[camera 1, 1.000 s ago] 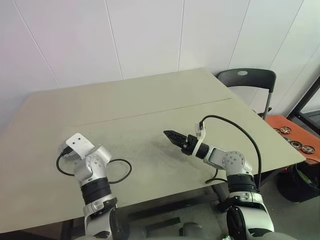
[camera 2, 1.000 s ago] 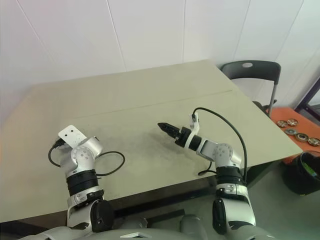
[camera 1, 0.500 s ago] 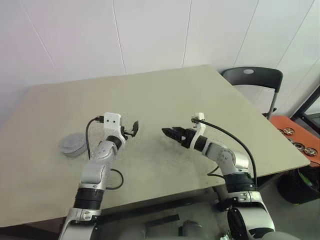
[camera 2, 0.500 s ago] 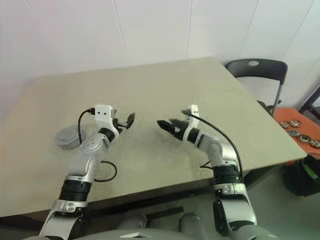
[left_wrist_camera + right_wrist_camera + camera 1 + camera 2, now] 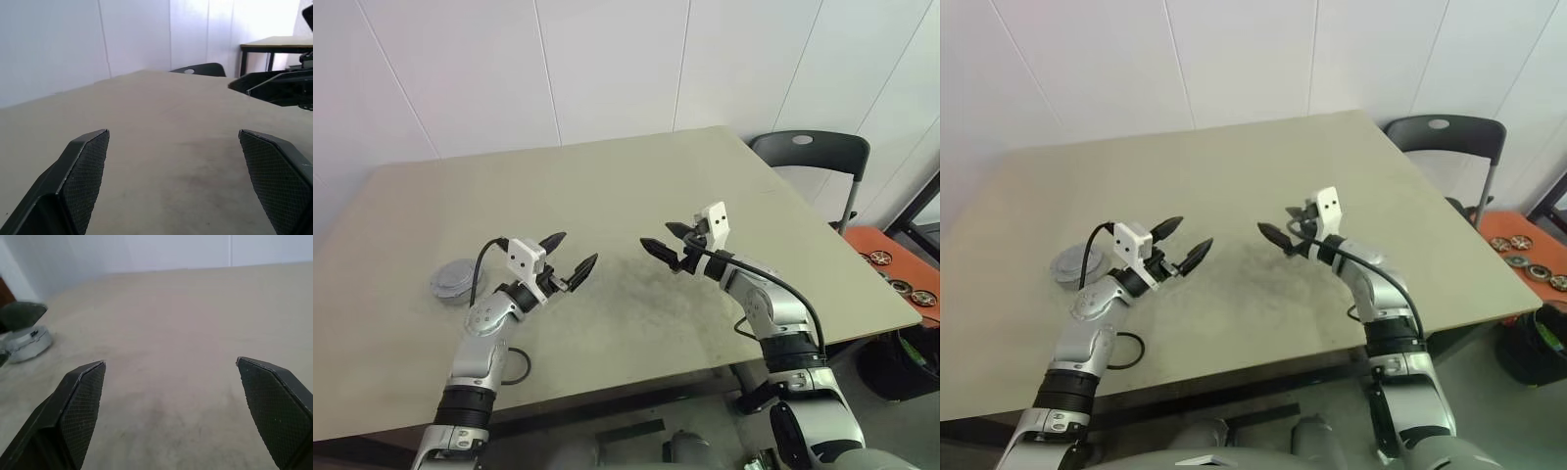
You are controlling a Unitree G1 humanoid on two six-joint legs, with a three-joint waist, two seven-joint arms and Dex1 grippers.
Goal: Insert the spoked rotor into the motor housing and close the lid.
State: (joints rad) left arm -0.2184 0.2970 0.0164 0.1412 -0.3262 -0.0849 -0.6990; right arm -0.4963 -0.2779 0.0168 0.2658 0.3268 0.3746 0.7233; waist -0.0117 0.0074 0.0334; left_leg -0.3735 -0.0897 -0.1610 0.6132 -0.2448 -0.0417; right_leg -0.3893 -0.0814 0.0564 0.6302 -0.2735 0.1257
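A round grey disc-like part (image 5: 456,281), too small to identify among the task's pieces, lay flat on the beige table (image 5: 636,186) near its left edge, untouched. Just to its right, the left gripper (image 5: 568,257) hovered above the tabletop with its fingers spread wide and nothing between them. Facing it across a gap, the right gripper (image 5: 668,242) hung likewise, jaws fully apart and empty. A dark chair (image 5: 815,157) stood beyond the table's far right corner, with small round parts (image 5: 891,275) on an orange surface beside it.

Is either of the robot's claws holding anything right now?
No: the left gripper and the right gripper both hang open and empty above the table.
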